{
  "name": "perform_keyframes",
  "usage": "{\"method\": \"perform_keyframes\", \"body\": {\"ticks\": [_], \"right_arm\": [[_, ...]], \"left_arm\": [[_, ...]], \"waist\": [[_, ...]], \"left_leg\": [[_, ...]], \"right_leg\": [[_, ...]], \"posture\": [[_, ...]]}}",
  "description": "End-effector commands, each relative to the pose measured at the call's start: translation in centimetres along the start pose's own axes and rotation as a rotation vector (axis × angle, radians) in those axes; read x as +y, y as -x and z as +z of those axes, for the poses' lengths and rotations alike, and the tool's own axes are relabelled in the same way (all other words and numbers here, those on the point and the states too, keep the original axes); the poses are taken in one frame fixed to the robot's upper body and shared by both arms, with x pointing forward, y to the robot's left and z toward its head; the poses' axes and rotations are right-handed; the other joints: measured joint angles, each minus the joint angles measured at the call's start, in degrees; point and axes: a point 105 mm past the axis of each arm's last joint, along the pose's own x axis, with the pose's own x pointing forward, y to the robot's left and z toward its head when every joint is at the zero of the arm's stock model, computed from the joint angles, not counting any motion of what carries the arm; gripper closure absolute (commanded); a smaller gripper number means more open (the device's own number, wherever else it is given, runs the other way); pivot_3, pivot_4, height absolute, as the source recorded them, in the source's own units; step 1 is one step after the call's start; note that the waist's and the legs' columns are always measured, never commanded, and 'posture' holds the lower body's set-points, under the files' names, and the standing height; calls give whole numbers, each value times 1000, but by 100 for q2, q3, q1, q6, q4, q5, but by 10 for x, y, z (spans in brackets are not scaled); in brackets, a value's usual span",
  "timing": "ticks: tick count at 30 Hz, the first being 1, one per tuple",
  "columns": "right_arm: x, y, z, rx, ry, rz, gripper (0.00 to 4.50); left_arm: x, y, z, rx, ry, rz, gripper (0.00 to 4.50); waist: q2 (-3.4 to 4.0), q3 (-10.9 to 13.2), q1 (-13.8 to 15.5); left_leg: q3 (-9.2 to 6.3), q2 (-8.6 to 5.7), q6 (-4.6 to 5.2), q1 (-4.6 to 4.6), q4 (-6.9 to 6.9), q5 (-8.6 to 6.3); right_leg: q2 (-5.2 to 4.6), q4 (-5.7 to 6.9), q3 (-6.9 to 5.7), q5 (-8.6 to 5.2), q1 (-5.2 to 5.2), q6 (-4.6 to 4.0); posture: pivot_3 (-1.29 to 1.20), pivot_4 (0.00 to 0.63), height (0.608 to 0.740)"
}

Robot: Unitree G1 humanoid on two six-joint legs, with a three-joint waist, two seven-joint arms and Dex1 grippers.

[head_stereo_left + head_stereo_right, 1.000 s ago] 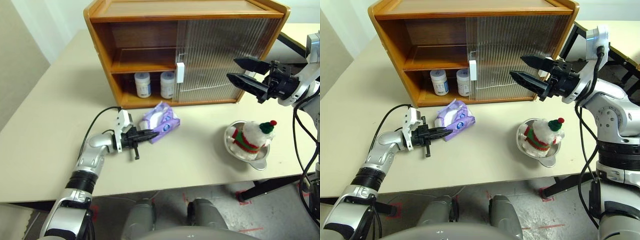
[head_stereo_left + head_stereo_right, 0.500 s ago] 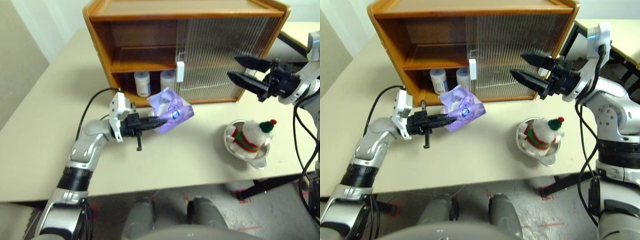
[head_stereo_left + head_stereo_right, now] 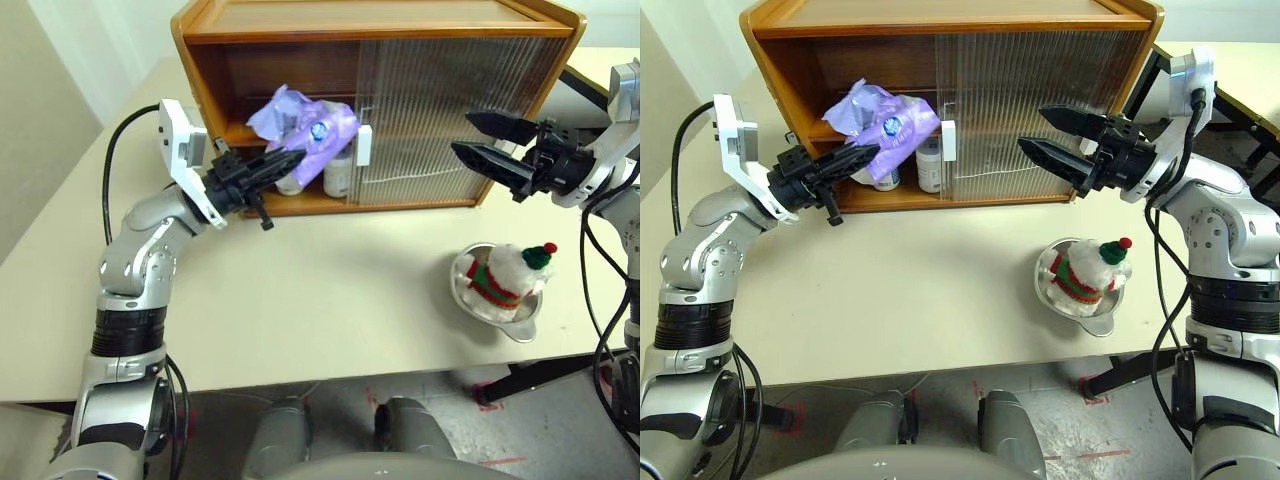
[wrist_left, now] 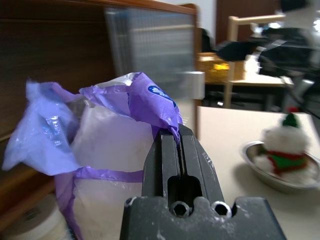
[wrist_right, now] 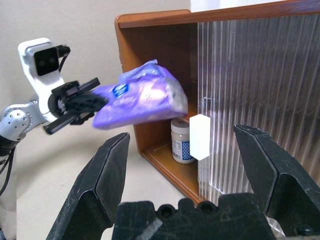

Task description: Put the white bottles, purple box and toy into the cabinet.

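Head view: white bottles (image 3: 287, 172) inside cabinet (image 3: 450, 110); left gripper (image 3: 292, 158) pinching purple box (image 3: 305, 125); toy (image 3: 508, 272) waiting at four o'clock; right gripper (image 3: 486, 140) spread, empty.

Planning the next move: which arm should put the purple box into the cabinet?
Left. The left gripper is shut on the purple box, held up at the cabinet opening. The right gripper is open, empty, facing the closed door.

The beige table (image 3: 300, 300) bears the wooden cabinet (image 3: 400, 20) and a silver bowl (image 3: 520, 325) holding the toy (image 3: 505, 272).
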Motion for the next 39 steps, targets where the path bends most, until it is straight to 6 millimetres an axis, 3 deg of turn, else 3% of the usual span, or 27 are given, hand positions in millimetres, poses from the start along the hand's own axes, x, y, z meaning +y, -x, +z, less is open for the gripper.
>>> {"method": "perform_keyframes", "body": {"ticks": [1,12,19,24,32,39], "right_arm": [[1,-2,0,1,13,9,0],[2,-1,-2,-2,12,1,0],[2,-3,-3,-10,10,-4,0],[3,-1,-2,-11,13,-9,0],[4,0,-3,-13,12,-17,0],[5,1,-5,-12,8,-18,0]], "left_arm": [[12,-4,3,8,-2,75,4475],[42,-30,7,-11,-15,335,4475],[56,-62,-9,10,49,532,4475],[65,-74,-23,62,11,649,4475],[65,-92,-36,83,9,663,4475],[62,-95,-25,11,31,606,2043]], "waist": [[0,0,30],[-1,1,80],[-5,1,79],[-5,1,64],[-6,2,65],[-6,2,52]], "left_leg": [[0,0,0,0,0,0],[-2,-4,-1,-1,0,-1],[-3,-12,-1,-1,1,0],[-2,-17,0,1,1,0],[-2,-17,-3,-1,1,-2],[-1,-18,-4,-1,1,-2]], "right_leg": [[0,0,0,0,0,0],[0,-3,3,3,3,2],[1,-5,11,10,8,13],[5,-9,18,12,9,16],[8,-12,18,13,9,17],[9,-13,17,12,8,17]], "posture": [[43,0,740],[33,0,740],[26,0,740],[14,0,740],[2,0,740],[0,0,740]]}}
